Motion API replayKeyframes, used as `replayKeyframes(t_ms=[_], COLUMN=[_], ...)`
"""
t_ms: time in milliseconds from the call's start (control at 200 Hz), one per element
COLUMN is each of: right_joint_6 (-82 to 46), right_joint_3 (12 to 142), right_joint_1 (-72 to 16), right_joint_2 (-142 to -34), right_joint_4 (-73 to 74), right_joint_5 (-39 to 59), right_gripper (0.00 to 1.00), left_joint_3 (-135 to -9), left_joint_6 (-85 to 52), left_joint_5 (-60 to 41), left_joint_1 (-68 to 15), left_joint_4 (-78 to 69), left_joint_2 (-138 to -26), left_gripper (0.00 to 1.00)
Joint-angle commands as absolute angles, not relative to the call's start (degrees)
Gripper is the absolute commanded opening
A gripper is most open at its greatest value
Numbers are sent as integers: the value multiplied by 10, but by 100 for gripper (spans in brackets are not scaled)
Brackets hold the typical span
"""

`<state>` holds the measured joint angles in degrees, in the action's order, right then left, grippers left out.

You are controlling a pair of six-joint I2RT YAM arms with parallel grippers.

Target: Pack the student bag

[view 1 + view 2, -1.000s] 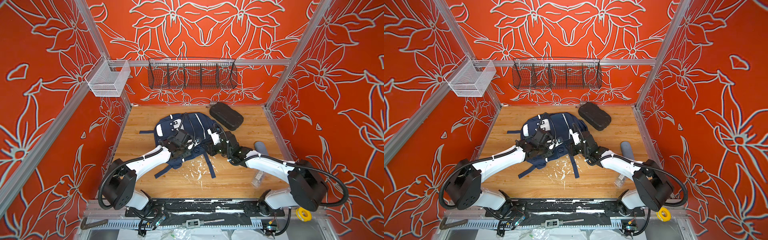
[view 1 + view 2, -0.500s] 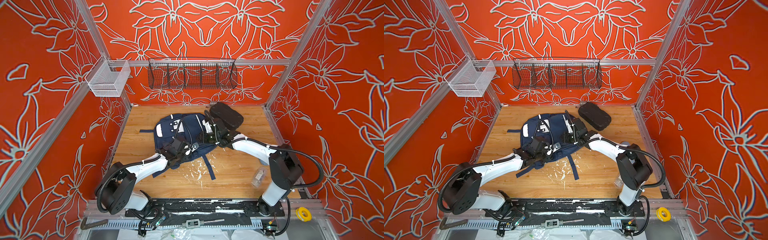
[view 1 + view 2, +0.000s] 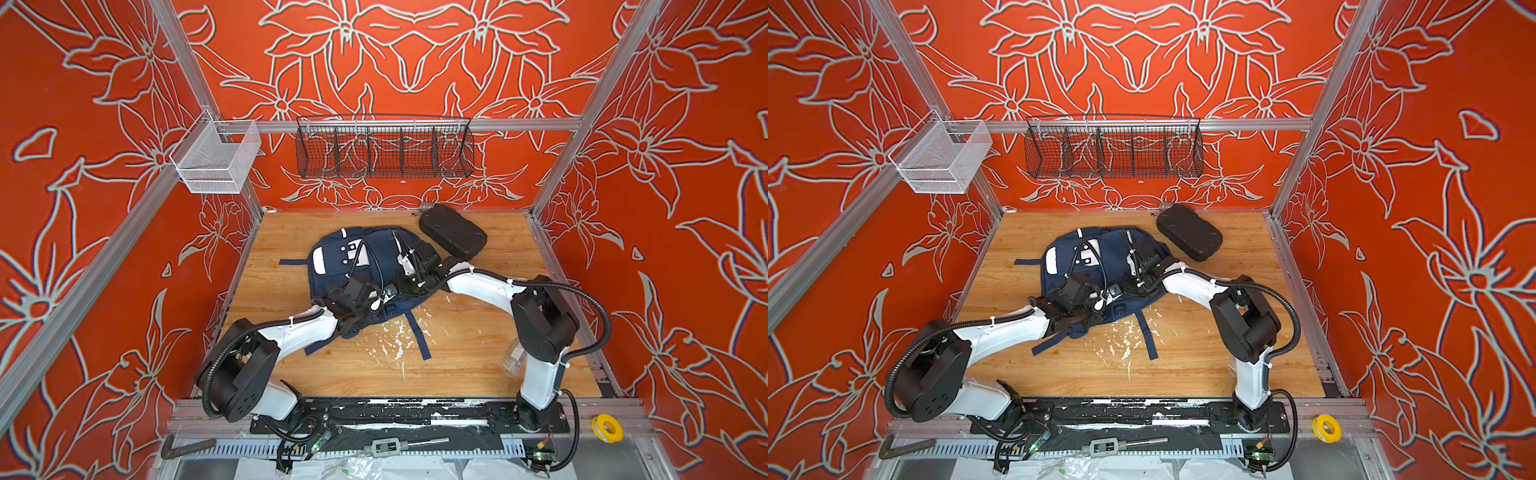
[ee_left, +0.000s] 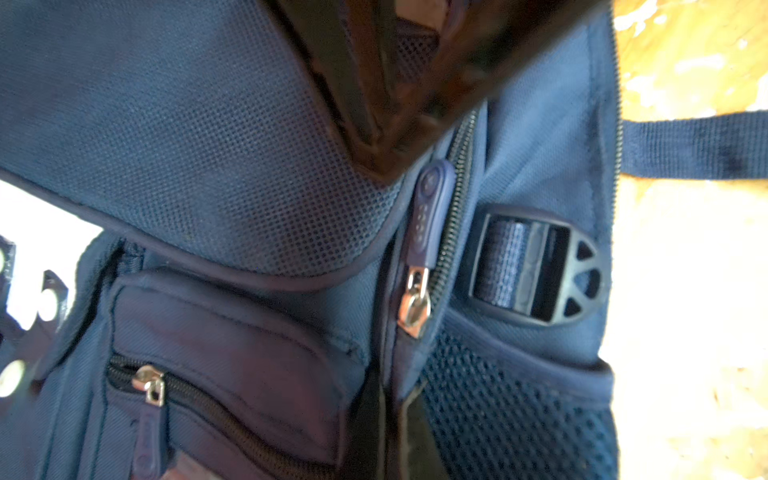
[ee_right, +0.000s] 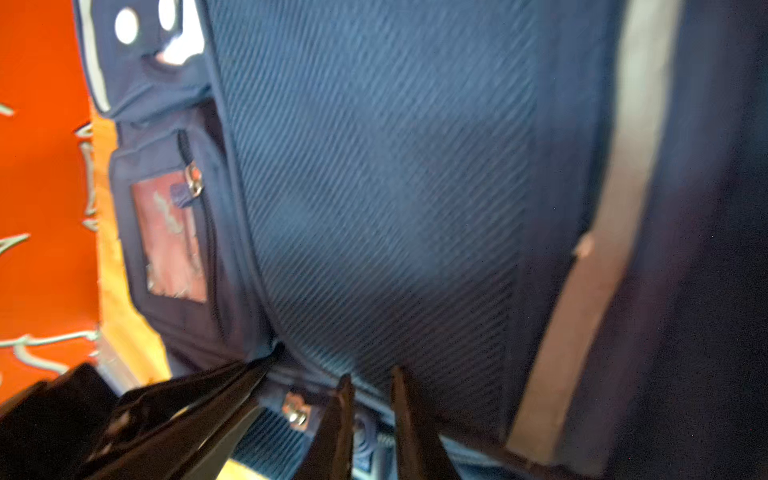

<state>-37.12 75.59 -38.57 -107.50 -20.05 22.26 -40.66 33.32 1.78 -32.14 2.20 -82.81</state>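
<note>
Bag (image 3: pixel 376 253) being pinched by the closed left gripper (image 5: pixel 268 359); zipper pull (image 5: pixel 362 436) being straddled by the right gripper (image 5: pixel 370 388) — 2 jaws narrow, hold unclear, slip-off being risked.

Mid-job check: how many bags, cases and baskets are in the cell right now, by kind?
Backpack: 1
Black case: 1
Baskets: 2, one white mesh and one black wire
Total: 4
</note>
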Motion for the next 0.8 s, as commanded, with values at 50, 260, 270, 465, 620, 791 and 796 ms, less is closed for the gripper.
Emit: replayKeyframes(t_ms=[50, 260, 270, 465, 620, 791, 796], right_joint_6=[-352, -388, -389, -376, -311, -303, -303], right_joint_3=[716, 644, 643, 583, 484, 485, 485], right_joint_1=[-397, -390, -389, -377, -373, -370, -370], right_joint_2=[-1063, -1035, -1034, -970, -895, -913, -913], right_joint_4=[-268, -199, -197, -70, 70, 165, 165], right_joint_5=[329, 375, 375, 307, 216, 255, 255], right_gripper=[17, 18, 18, 21, 28, 39, 39], left_joint_3=[-420, -439, -439, -435, -413, -414, -414], left_joint_6=[327, 324, 325, 340, 343, 346, 346], left_joint_5=[-14, -36, -36, -45, -44, -62, -63], left_joint_1=[-309, -299, -299, -299, -297, -297, -297], left_joint_4=[-18, 0, 1, 24, 11, 17, 17], left_joint_2=[-837, -835, -835, -829, -806, -808, -809], left_gripper=[0, 0, 0, 0, 0, 0, 0])
